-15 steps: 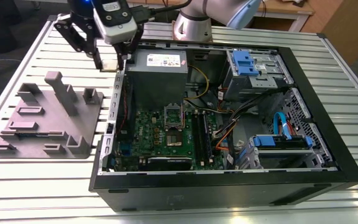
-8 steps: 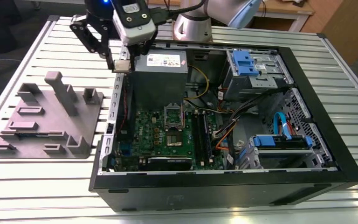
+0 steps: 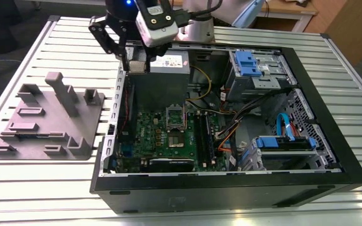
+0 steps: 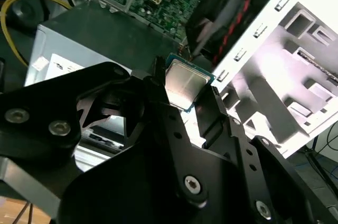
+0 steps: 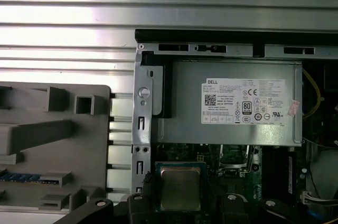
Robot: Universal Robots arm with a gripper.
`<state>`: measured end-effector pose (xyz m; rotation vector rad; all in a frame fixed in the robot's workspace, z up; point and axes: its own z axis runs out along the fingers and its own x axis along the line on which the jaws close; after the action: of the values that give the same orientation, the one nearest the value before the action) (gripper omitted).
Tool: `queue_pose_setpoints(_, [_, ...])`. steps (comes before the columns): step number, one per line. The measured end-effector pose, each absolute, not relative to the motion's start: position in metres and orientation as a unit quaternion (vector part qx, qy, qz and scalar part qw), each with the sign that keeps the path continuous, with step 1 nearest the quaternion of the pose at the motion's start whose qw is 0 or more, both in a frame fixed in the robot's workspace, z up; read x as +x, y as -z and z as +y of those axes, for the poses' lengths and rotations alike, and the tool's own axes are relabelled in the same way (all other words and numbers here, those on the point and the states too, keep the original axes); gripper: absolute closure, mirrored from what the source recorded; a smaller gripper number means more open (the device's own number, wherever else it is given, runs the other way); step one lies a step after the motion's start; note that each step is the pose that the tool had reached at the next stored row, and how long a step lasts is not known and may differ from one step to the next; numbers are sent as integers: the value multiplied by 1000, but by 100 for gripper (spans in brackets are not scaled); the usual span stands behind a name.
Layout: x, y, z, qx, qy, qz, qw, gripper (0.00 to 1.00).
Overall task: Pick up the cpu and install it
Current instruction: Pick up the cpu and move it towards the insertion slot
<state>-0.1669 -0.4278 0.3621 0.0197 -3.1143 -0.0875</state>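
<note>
The cpu (image 5: 179,188) in the hand (image 5: 182,202)

Grey fixture plate (image 3: 45,123) lies on slatted table (image 3: 36,188) beside open computer case (image 3: 231,190).

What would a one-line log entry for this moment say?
pincer: shut on cpu | where: above case edge, near power supply | cpu: held, not yet on motherboard

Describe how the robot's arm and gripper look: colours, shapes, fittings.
The gripper is matt black, its jaws built from angular linked bars fastened with silver screws. In the exterior view, a pale grey box sits on the black wrist, a blue light glows above, black cables loop behind, and the arm is silver-grey.
</note>
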Motion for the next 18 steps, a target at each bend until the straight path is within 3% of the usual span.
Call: queue_pose_setpoints(18, [-107, -361, -428, 6, 28, -999, 16, 53])
